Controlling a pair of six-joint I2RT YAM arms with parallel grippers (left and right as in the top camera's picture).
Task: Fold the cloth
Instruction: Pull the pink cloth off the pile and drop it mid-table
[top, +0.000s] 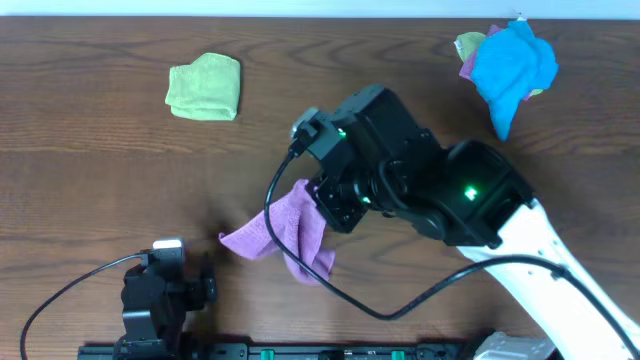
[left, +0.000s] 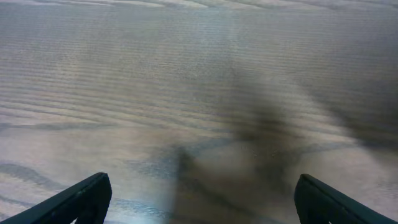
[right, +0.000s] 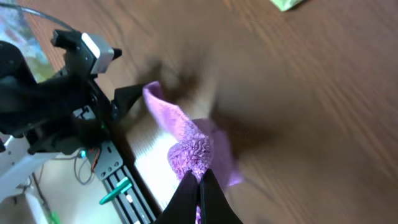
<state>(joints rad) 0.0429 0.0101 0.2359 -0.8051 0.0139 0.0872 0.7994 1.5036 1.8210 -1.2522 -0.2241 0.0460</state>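
Within right tool (right: 199, 182), lilac cloth (right: 189, 152)

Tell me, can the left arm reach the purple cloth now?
Probably yes: the left gripper is open, nothing lies between it and the near corner of the cloth; the right gripper pinches another part.
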